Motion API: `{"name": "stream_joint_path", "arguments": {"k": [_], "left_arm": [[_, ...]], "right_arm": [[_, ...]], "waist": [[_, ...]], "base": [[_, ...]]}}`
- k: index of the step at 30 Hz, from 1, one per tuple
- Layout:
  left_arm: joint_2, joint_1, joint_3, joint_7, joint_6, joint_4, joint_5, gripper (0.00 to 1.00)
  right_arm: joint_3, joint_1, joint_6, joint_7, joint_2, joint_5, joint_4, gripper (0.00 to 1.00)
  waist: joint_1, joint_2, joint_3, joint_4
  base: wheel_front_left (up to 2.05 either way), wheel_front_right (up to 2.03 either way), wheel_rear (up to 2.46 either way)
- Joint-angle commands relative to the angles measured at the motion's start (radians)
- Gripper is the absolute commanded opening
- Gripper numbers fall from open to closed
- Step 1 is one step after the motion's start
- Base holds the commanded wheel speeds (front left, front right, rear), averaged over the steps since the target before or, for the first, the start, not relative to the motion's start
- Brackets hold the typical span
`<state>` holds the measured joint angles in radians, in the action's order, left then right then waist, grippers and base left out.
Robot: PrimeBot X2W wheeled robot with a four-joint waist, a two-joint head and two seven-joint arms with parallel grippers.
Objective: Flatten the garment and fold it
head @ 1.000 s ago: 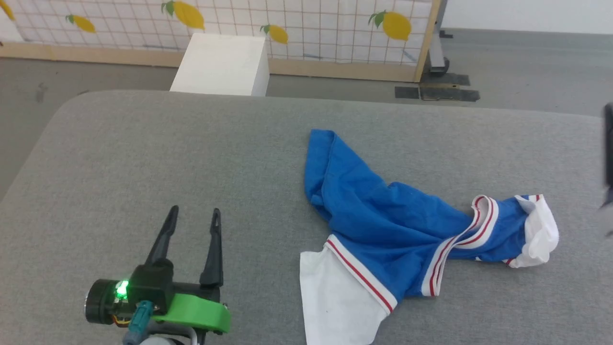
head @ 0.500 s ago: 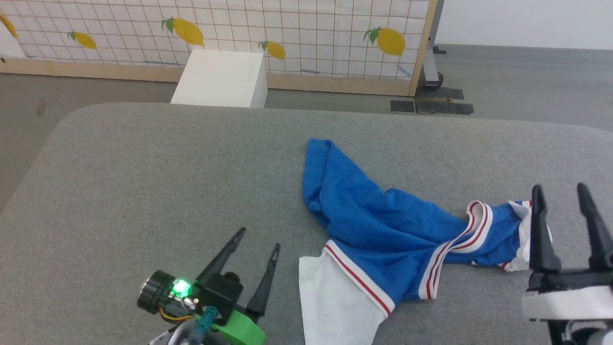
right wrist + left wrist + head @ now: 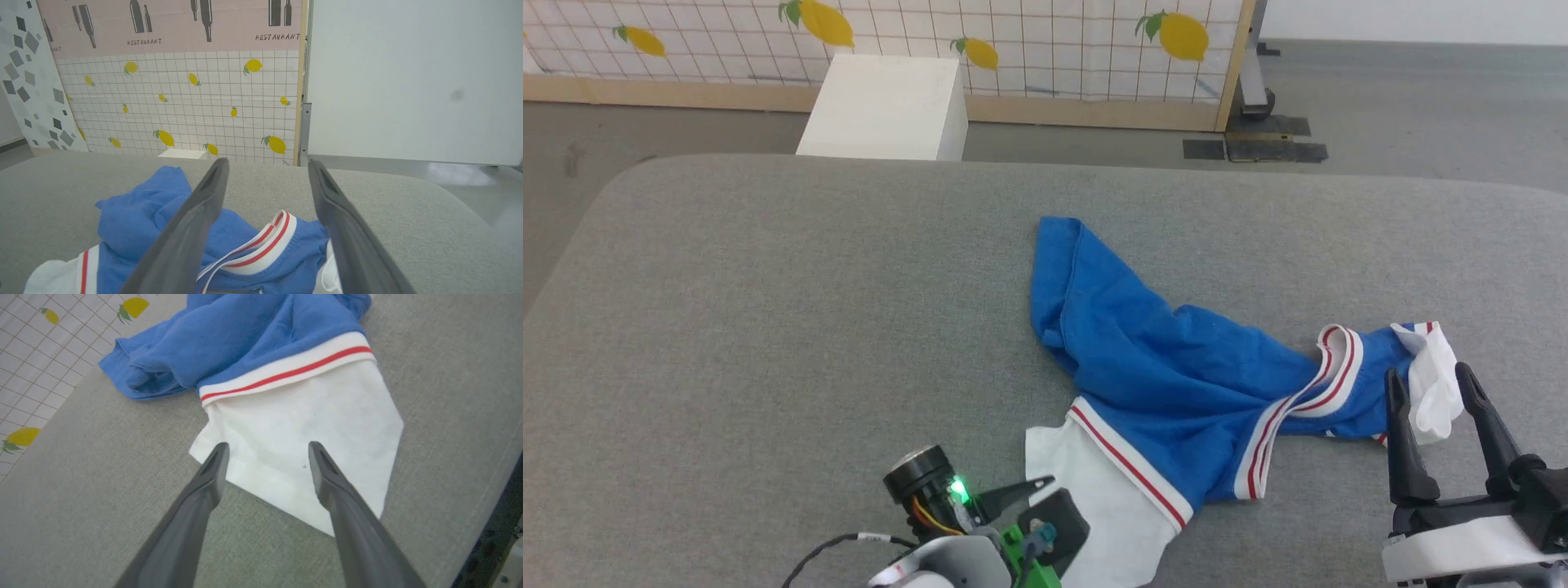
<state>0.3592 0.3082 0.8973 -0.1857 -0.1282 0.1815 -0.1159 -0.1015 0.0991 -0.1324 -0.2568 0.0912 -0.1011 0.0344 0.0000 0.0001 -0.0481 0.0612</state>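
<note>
Bright, even light is coming from above, casting only faint, soft shadows under the garment [image 3: 1160, 359] on the grey cushion [image 3: 768, 327]. The left gripper [image 3: 267, 444] and right gripper [image 3: 267, 161] are blurring toward the bottom of their wrist views, whose edges are bowing, and pale glare is showing on the floor [image 3: 449, 169].

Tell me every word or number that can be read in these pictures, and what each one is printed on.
"RESTAURANT": on the pink wall panel, below the bottle drawings, left of its middle.
"RESTAURANT": on the same panel again, near its right edge.
A third word at the panel's left edge is cut off, leaving "ANT" to read.
The crumpled garment shows no lettering or number as it lies now.
</note>
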Motion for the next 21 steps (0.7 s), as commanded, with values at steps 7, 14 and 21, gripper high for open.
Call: {"name": "stream_joint_path", "arguments": {"k": [7,14,21], "left_arm": [[0.139,0.256,0.244,-0.273,-0.002,-0.153,-0.323,1.00],[0.203,0.495,0.359,-0.391,-0.002,-0.133,-0.510,1.00],[0.201,0.605,0.382,-0.509,-0.002,-0.109,-0.563,1.00]], "right_arm": [[-0.002,-0.017,0.002,-0.005,-0.005,0.038,-0.015,1.00],[0.028,-0.077,0.002,-0.005,-0.001,0.056,-0.031,1.00],[0.047,-0.133,0.002,-0.005,-0.004,0.060,-0.041,1.00]], "waist": [[0.0000,-0.0001,-0.058,-0.004],[0.0000,-0.0001,-0.115,-0.033],[0.0000,-0.0001,-0.177,-0.079]], "base": [[0.00,0.00,0.00],[0.00,0.00,0.00],[0.00,0.00,0.00]]}}
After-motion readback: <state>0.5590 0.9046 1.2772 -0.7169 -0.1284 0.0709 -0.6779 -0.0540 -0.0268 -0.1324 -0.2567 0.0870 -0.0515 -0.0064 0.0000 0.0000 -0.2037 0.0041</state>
